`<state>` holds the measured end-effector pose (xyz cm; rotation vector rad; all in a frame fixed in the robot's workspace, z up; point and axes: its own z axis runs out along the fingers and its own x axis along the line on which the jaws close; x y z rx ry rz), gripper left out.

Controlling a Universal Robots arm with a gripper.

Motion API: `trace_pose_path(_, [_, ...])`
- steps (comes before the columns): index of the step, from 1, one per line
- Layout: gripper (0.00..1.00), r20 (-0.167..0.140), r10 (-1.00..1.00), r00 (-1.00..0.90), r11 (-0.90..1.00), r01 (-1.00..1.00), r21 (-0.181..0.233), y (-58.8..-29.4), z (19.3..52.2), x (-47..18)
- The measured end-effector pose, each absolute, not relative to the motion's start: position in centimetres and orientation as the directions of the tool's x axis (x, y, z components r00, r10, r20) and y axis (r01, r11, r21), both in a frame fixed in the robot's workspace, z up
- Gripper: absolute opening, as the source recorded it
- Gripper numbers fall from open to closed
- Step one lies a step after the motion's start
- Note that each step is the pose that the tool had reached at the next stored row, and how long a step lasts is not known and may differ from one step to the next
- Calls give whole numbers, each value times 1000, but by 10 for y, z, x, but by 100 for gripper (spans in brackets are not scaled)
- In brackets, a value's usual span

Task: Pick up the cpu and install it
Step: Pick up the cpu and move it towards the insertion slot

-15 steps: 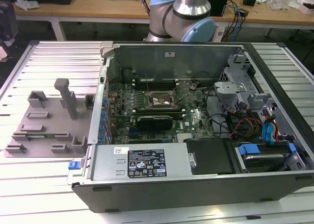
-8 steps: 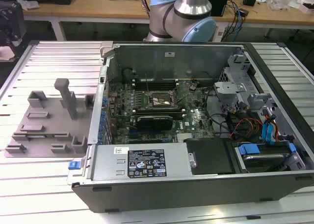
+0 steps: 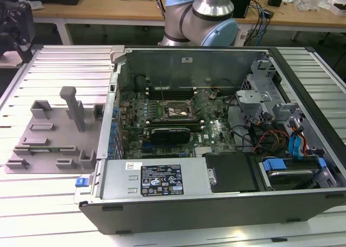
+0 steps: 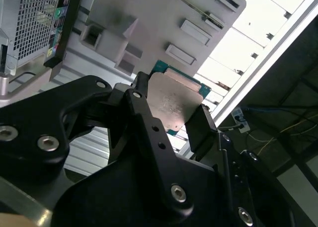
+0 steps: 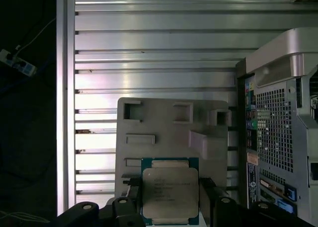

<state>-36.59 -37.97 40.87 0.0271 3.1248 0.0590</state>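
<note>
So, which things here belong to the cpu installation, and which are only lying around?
For the job:
- cpu, held in the gripper
- motherboard socket
- computer case

Only lying around:
- grey fixture
- power supply
- hard drive
- bench behind

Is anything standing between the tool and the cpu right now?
Nothing visible does. In both wrist views the cpu sits gripped in the tool, one finger against each opposite edge, with the grey fixture behind it.
</note>
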Motion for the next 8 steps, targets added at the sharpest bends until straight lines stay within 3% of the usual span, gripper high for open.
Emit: trace_pose_path(8, [55,-16,18,-1000,999,17,38,-380,409,-352])
